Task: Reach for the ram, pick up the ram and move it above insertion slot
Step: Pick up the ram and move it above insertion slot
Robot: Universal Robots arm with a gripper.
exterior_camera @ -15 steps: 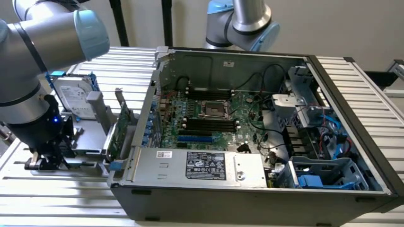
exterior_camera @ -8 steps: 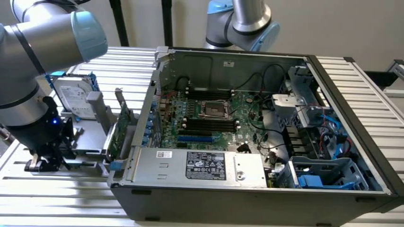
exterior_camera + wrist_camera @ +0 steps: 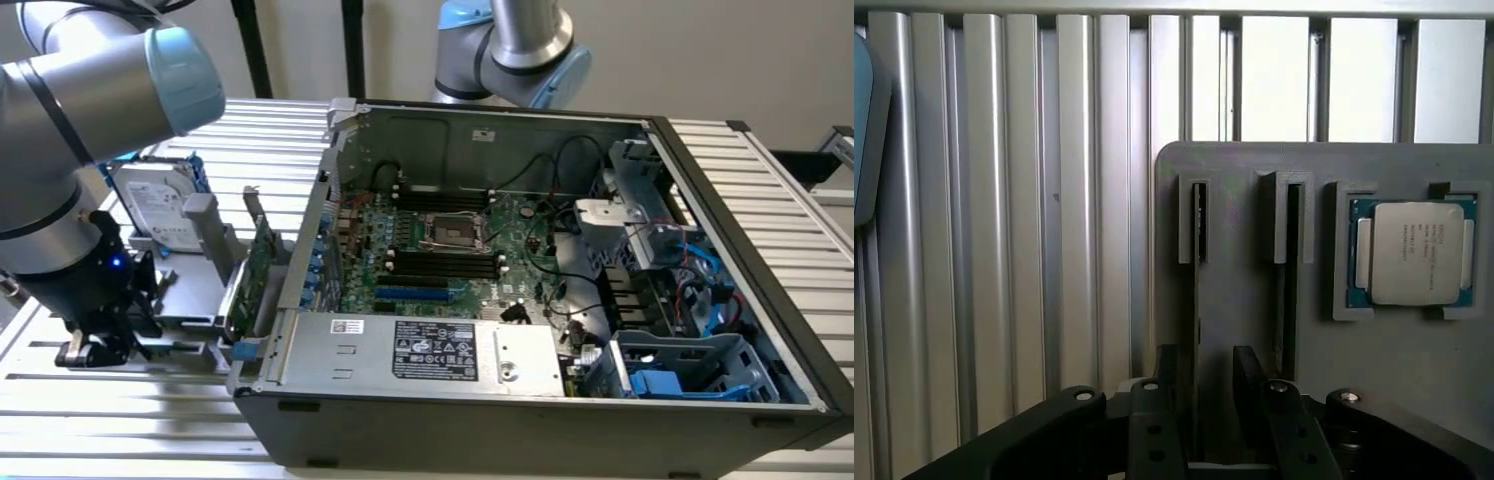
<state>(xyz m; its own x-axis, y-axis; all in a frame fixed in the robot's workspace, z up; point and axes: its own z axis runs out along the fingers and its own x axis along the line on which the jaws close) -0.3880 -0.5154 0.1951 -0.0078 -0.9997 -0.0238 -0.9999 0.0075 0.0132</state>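
I see the fingers part open, one on each side of the ram, and I do not see them pressing on it. The ram stands on its thin edge in a narrow slot of the grey holder, and on the same holder a processor chip lies in its own recess, apart from the ram. In the exterior view the arm hangs low over the desk, at the exterior view's left of the open computer case.
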